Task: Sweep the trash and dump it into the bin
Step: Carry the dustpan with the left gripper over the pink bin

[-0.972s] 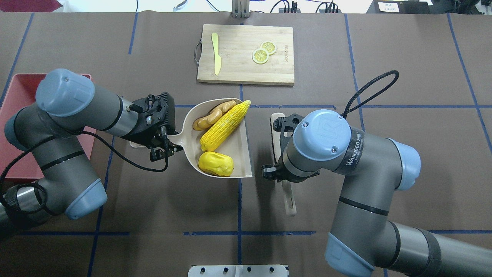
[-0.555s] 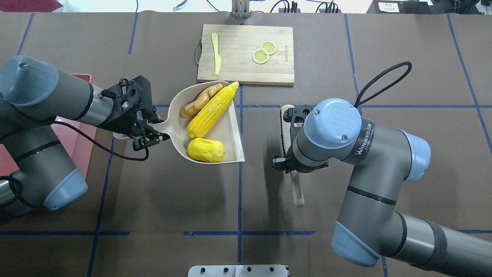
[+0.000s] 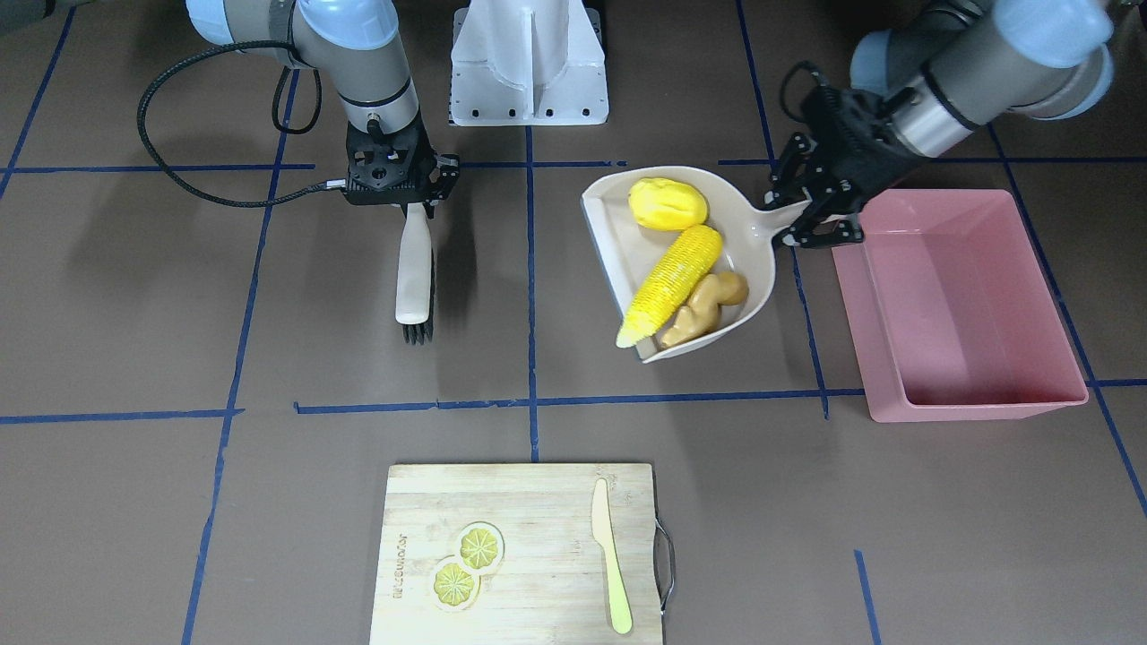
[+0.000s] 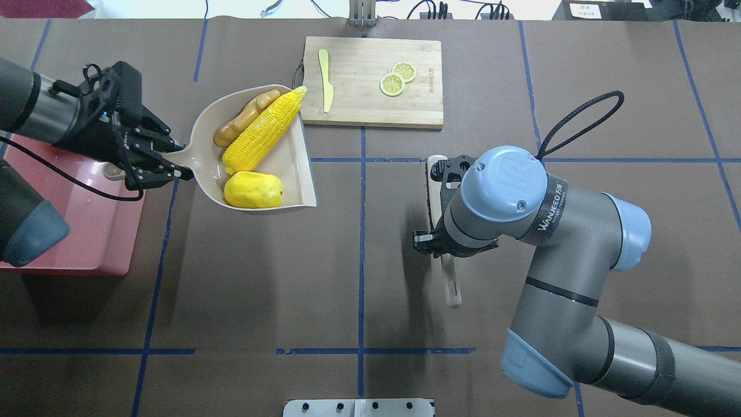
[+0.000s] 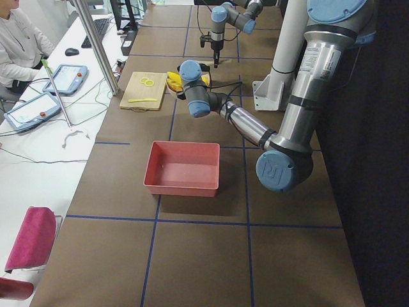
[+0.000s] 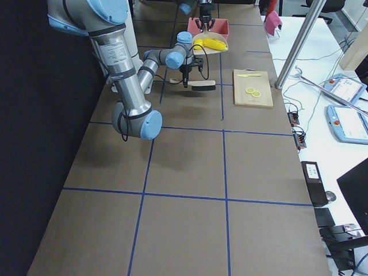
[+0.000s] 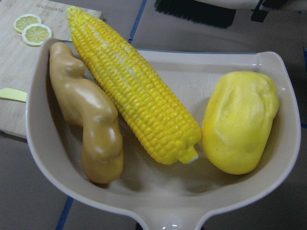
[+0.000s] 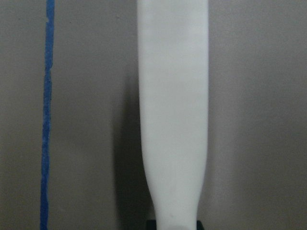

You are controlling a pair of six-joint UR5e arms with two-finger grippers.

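My left gripper [image 4: 157,164] is shut on the handle of a beige dustpan [image 4: 291,165] and holds it above the table, just right of the pink bin [image 4: 98,231]. In the pan lie the yellow corn cob [image 4: 263,132], the rounded yellow lump [image 4: 253,190] and the tan ginger root [image 4: 243,117]. The left wrist view shows the corn [image 7: 134,96], ginger [image 7: 88,115] and lump [image 7: 240,120] close up. In the front view the bin [image 3: 968,296] is empty. My right gripper [image 4: 440,246] is shut on a white-handled brush [image 4: 452,285] at mid-table.
A wooden cutting board [image 4: 370,104] lies at the far middle with two lemon slices [image 4: 397,78] and a pale yellow-green knife [image 4: 326,78]. The dustpan's far corner is close to the board's left edge. Blue tape lines cross the brown table cover.
My left arm has carried the loaded dustpan left and away, toward the bin. My right gripper with the brush shifted slightly right, then held still.
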